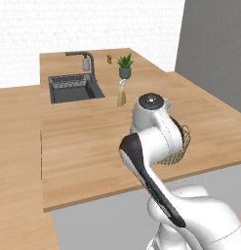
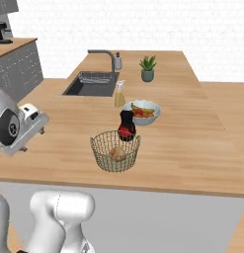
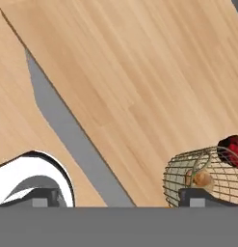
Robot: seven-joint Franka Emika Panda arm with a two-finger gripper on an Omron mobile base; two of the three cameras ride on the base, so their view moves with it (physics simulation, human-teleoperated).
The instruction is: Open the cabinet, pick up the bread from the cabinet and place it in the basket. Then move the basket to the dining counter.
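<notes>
The bread [image 2: 117, 153], a small golden-brown lump, lies inside the basket [image 2: 115, 150], which sits near the front edge of the dining counter [image 2: 192, 138]. Just behind the basket stands a dark red and black bottle [image 2: 126, 125], and beyond that a white bowl of fruit [image 2: 142, 111]. Farther back are the sink [image 2: 91, 83], black faucet [image 2: 104, 54] and small potted plant [image 2: 147, 68]. The gripper [image 3: 120, 200] stands wide open beside the basket, holding nothing.
</notes>
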